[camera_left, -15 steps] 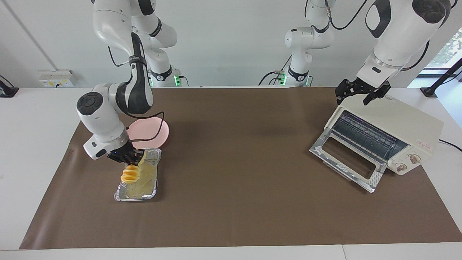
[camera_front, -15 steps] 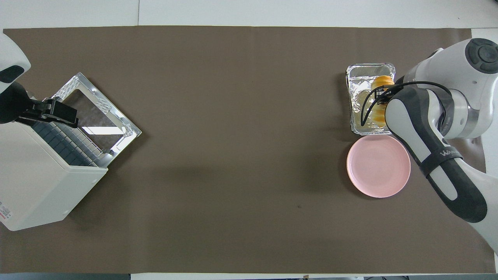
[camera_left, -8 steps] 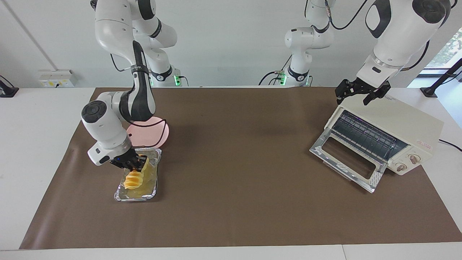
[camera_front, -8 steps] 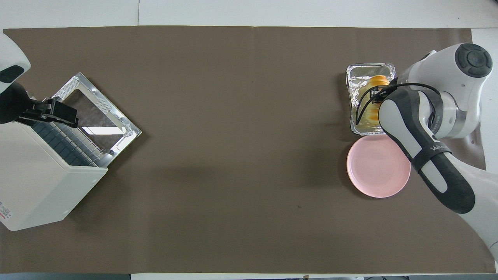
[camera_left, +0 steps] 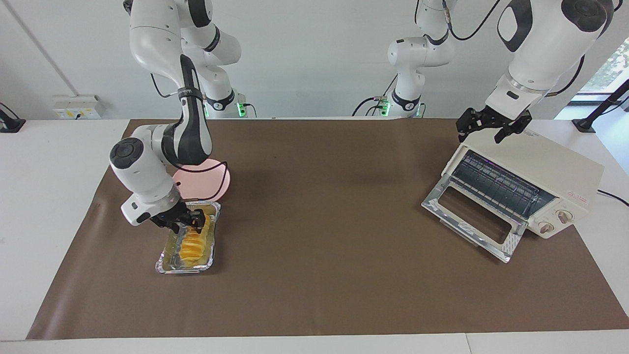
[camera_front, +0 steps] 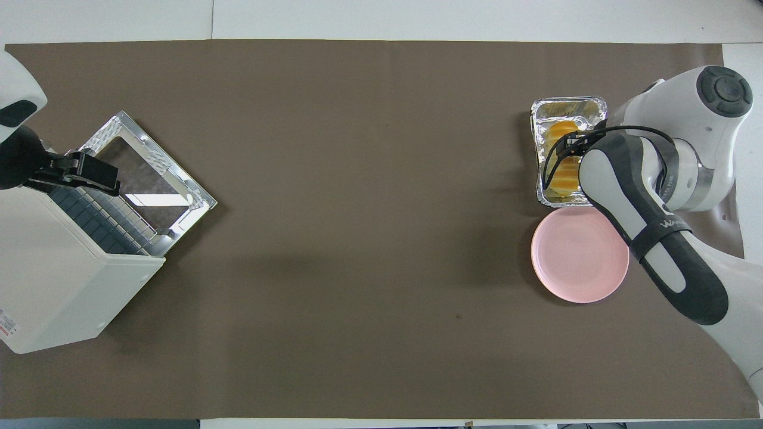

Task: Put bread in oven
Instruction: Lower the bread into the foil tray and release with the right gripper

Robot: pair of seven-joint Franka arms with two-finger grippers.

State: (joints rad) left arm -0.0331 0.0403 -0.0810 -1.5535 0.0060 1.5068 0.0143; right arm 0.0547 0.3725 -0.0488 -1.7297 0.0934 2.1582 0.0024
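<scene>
Bread (camera_left: 192, 243) lies in foil tray (camera_left: 169, 265), apparently just under right pincer (camera_left: 186, 223)

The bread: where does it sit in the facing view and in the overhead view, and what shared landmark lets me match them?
Facing view: the bread lies in the foil tray, lower left of the picture.
Overhead view: the bread lies in the foil tray, upper right, partly covered by the right arm.
Shared landmark: the pink plate, beside the tray and nearer to the robots.

Ridged orange bread (camera_left: 193, 241) lying in foil tray (camera_left: 167, 266), cream oven (camera_left: 540, 169) door open
</scene>
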